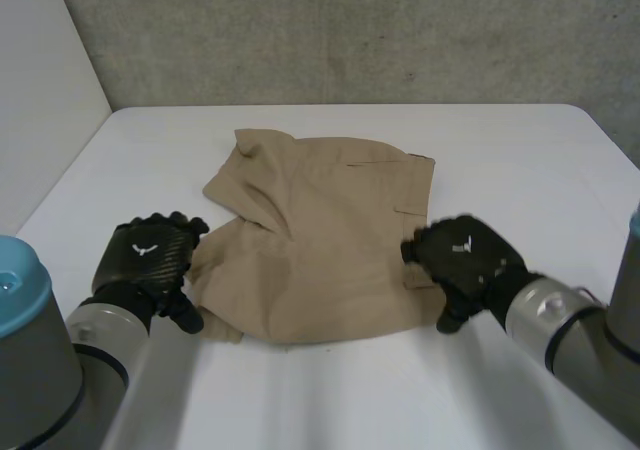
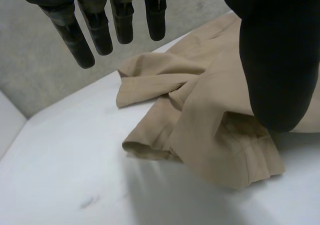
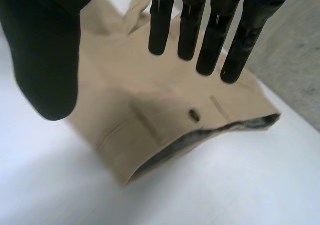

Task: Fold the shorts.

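I am seeing the tan woven-cloth shorts (image 1: 320,235) lying rumpled, partly doubled over, in the middle of the white table (image 1: 520,160). The black left hand (image 1: 150,255) is sitting at the near-left leg hem, its fingers (image 2: 122,22) straight and spread, gripping nothing. The black right hand (image 1: 465,255) is hovering over the right-side waistband edge, its fingers (image 3: 187,32) likewise extended and holding nothing.

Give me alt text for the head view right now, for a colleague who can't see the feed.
Tan shorts lie rumpled in the middle of a white table, with loose folds along their left side. The robot's left hand is at the shorts' near left edge and its right hand is at their right edge.
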You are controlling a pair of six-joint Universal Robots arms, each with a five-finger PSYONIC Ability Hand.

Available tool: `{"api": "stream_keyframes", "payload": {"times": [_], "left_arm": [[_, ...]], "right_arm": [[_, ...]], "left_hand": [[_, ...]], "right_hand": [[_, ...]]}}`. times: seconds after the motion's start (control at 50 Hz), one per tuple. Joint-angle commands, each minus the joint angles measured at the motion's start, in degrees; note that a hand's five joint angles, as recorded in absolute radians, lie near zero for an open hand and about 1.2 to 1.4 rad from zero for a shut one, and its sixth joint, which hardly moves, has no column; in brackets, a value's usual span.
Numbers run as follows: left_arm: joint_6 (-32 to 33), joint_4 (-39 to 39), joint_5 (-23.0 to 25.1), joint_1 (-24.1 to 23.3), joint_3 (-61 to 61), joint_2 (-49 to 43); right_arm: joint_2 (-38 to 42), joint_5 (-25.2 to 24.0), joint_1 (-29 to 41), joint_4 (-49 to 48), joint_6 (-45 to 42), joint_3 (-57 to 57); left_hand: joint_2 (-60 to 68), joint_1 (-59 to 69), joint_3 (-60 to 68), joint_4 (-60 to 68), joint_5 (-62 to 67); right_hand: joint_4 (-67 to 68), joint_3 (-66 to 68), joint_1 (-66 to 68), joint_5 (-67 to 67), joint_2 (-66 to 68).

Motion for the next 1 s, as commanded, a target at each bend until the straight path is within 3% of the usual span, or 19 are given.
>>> {"api": "stream_keyframes", "payload": {"times": [0.02,0.18,0.26,0.4,0.72,1.0], "left_arm": [[-5.22,-0.61,4.07,5.58,-1.21,-1.06],[-9.45,-0.7,10.66,7.17,0.45,-8.7],[-9.54,-0.53,11.72,7.17,1.51,-10.46],[-9.63,-0.35,11.46,7.17,3.71,-13.36],[-9.19,-0.09,11.11,6.47,7.75,-17.58],[-8.75,-0.09,11.02,6.56,8.81,-17.76]], "right_arm": [[-0.16,-0.49,-0.92,-0.22,-4.31,5.72],[4.4,-0.49,-0.74,-2.95,-4.31,5.72],[6.6,-0.49,-0.74,-5.76,-4.31,5.2],[10.55,-0.4,-0.57,-10.24,-3.87,2.74],[18.46,0.21,-0.04,-10.77,-3.43,-6.22],[24.44,1.8,0.05,-10.86,-3.34,-13.43]], "left_hand": [[3.36,3.09,3.28,3.54,4.08],[11.11,10.84,11.03,11.29,11.82],[11.45,11.18,11.37,11.63,12.16],[19.51,19.24,19.43,19.69,20.22],[43.72,43.45,43.64,43.9,44.44],[56.87,56.6,56.79,57.05,57.58]], "right_hand": [[13.14,13.34,17.5,14.12,13.12],[14.51,14.71,18.87,15.48,14.49],[9.13,9.33,13.49,10.11,9.11],[6.1,6.29,10.45,7.07,6.07],[6.77,6.96,11.13,7.74,6.74],[8.78,8.98,13.14,9.76,8.76]]}}
